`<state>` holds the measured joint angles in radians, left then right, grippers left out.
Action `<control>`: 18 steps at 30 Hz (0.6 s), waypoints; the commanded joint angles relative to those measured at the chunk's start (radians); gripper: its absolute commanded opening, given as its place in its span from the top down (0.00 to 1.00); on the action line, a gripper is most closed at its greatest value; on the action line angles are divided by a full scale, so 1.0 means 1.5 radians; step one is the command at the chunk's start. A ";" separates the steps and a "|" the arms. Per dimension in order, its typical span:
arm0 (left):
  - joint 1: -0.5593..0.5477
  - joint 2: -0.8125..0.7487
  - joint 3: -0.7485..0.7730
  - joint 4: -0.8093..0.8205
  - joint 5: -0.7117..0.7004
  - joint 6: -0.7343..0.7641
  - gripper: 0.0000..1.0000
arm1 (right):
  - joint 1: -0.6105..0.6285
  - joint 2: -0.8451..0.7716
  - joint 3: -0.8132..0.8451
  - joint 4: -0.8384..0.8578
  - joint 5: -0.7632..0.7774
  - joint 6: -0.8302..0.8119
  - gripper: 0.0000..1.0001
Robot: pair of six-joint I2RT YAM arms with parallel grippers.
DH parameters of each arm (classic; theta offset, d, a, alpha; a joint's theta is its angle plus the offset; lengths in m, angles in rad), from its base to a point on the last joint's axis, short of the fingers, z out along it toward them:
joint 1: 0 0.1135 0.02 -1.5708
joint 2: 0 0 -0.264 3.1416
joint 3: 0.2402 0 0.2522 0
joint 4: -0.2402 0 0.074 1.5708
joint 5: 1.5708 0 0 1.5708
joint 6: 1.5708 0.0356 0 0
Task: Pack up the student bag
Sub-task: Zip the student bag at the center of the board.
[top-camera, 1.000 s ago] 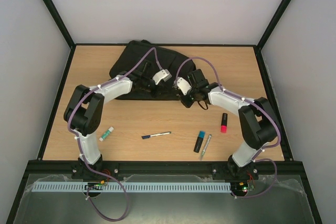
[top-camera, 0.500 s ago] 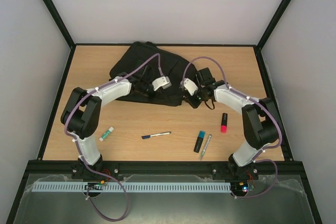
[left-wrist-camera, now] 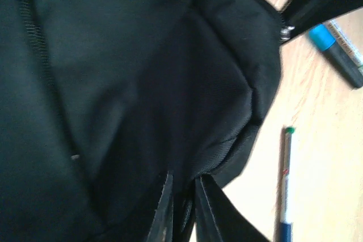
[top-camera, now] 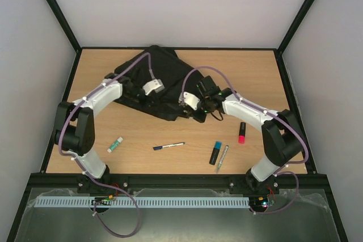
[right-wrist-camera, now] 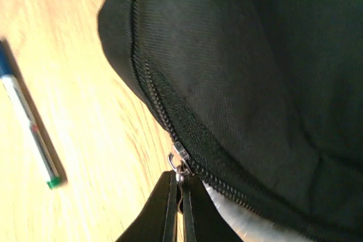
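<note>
Both arms are at the student bag [top-camera: 164, 80], lying at the far middle of the table [top-camera: 142, 134]: left gripper [left-wrist-camera: 182, 208] is slightly open around its black fabric, seemingly to brace it, while right gripper [right-wrist-camera: 180, 202] is clamped tight on the zipper pull [right-wrist-camera: 180, 160], likely to open it for packing.

student bag [top-camera: 170, 76] far centre of table [top-camera: 142, 130], pen [top-camera: 168, 146] before it

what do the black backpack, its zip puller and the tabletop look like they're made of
Black soft backpack: matte woven fabric, fine twill ribs show. Small silver zip puller: shiny, probably metal. Light brown tabletop: wood grain, smooth; veneer or laminate, cannot tell.
</note>
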<state>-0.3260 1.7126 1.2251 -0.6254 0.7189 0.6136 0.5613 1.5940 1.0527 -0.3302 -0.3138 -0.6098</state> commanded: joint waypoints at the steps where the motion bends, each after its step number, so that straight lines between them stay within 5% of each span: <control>1: 0.084 -0.038 0.001 -0.011 -0.041 0.031 0.78 | 0.042 0.047 0.074 -0.081 -0.053 0.005 0.99; 4: 0.099 -0.075 -0.011 0.001 -0.043 0.053 0.52 | 0.055 0.095 0.132 -0.079 -0.069 0.036 0.99; 7: 0.096 -0.127 -0.042 0.021 0.005 0.057 0.39 | 0.058 0.134 0.183 -0.085 -0.084 0.058 0.99; 18: 0.040 -0.127 -0.121 0.131 0.114 -0.039 0.33 | 0.058 0.145 0.188 -0.100 -0.120 0.093 0.99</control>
<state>-0.2543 1.4830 1.0729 -0.5083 0.8070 0.6006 0.6430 1.8252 1.3193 -0.4500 -0.4408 -0.5037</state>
